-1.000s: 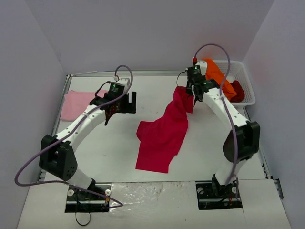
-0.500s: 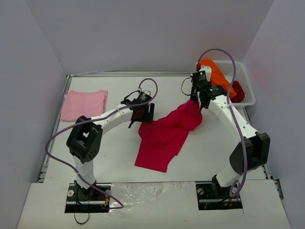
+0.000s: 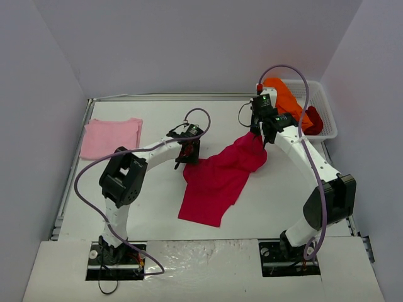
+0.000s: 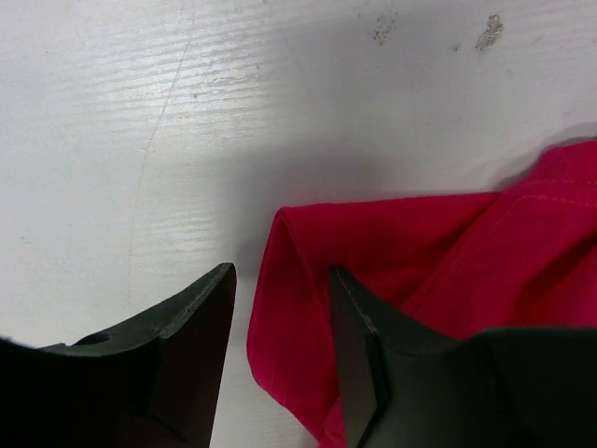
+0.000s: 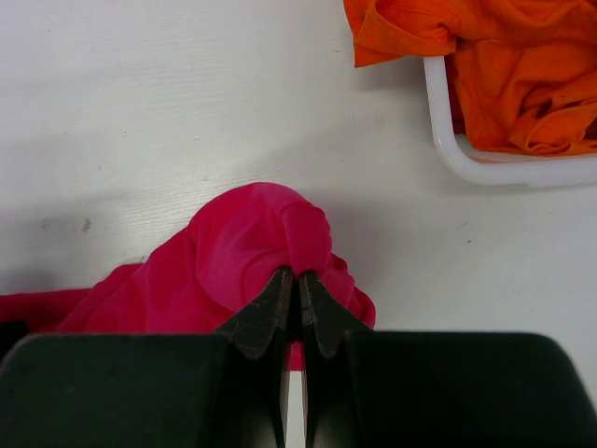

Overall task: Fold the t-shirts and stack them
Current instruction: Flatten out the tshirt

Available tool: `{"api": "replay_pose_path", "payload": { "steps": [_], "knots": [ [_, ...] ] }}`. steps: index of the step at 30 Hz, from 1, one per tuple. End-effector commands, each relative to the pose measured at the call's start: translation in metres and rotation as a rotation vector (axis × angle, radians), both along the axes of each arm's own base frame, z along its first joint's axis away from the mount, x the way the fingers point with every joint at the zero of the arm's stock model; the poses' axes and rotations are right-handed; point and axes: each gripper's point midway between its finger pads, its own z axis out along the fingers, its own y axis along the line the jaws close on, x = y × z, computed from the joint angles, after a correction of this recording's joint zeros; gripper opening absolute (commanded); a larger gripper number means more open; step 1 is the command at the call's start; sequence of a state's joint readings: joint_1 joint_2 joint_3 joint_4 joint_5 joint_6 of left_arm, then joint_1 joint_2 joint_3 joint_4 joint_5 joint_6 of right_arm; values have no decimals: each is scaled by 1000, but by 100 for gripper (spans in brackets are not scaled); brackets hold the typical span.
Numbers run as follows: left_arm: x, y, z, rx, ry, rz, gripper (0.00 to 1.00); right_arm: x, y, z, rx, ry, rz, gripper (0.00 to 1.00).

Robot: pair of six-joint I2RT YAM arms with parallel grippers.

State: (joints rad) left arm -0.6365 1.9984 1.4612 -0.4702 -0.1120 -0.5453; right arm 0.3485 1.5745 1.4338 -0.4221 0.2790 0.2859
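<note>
The large crimson t-shirt [image 3: 217,176] lies crumpled across the middle of the table. My right gripper [image 3: 257,133] is shut on a bunched fold at its far right end [image 5: 233,252], its tips [image 5: 298,273] pinching the cloth. My left gripper [image 3: 187,156] is down at the shirt's upper left corner. Its jaws [image 4: 280,273] are open and straddle a folded edge of the crimson cloth [image 4: 448,243], with table still showing beside the left finger. A pale pink t-shirt [image 3: 110,137] lies folded at the far left. The orange t-shirt [image 3: 286,97] and the dark red one [image 3: 313,119] sit in the basket.
The white mesh basket [image 3: 324,113] stands at the back right corner, just beyond my right gripper. Its rim [image 5: 448,140] and the orange t-shirt [image 5: 504,75] spilling over it show in the right wrist view. White walls close in the table on three sides.
My left arm has swung right from near the pink t-shirt to the crimson shirt's corner, and its jaws have narrowed. The right gripper shifted its held end slightly sideways, then stayed still.
</note>
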Motion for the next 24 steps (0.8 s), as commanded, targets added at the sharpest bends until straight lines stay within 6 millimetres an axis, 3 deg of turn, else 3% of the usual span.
{"api": "replay_pose_path", "payload": {
  "steps": [1, 14, 17, 21, 24],
  "knots": [
    [8, -9, 15, -37, -27, 7, 43, -1, 1, 11, 0, -32, 8, 0],
    [4, -29, 1, -71, 1, -36, 40, -1, 1, 6, -5, -22, 9, 0],
    [0, -33, -8, -53, 25, -50, 30, -1, 0, 5, -8, -19, 9, 0],
    [-3, -33, -17, -43, 44, -49, 3, -1, 1, 4, -8, -17, 12, 0],
    [-1, -32, -13, -38, 33, -47, 2, -1, 2, 4, -5, -17, 14, 0]
  ]
}}
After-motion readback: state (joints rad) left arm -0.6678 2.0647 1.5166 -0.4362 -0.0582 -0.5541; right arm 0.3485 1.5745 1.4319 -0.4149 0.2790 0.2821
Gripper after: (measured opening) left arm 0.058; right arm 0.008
